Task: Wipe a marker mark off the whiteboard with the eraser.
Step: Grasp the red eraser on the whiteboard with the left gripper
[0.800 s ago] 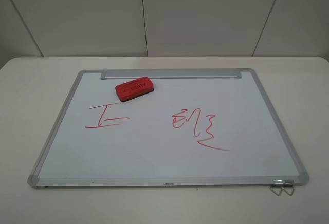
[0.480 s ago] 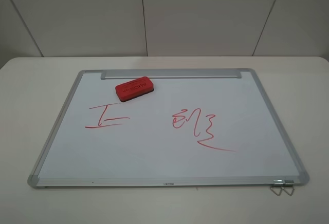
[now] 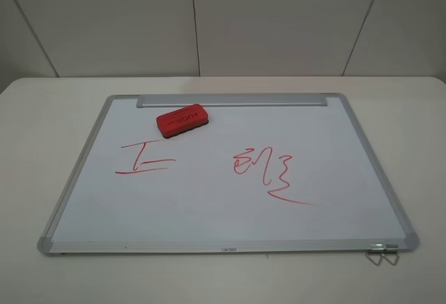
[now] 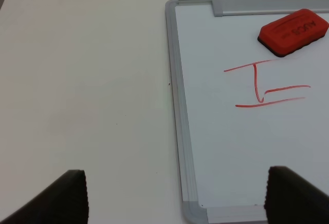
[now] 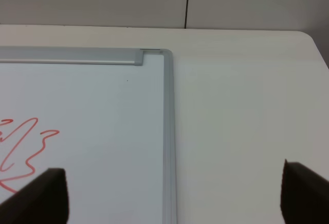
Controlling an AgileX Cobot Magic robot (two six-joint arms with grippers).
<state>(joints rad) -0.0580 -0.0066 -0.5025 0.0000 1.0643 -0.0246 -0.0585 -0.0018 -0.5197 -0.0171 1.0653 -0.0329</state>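
Note:
The whiteboard (image 3: 209, 203) lies flat on the table, its silver tray bar (image 3: 233, 100) on the far side. On its far left part rests the red eraser (image 3: 182, 120), just in front of the bar. The thin red marker mark (image 3: 144, 157) sits a little nearer than the eraser, apart from it. Neither arm shows in the high view. In the left wrist view my left gripper (image 4: 177, 198) is open over the board's near left corner, with the eraser (image 4: 294, 31) and mark (image 4: 264, 88) beyond it. My right gripper (image 5: 175, 196) is open by the board's right edge, holding nothing.
A larger red squiggly scribble (image 3: 268, 171) with a slanted tail marks the board's right half. Metal hanging clips (image 3: 382, 253) stick out at the near right corner. The pale table (image 3: 42, 123) surrounds the board, with a panelled wall behind.

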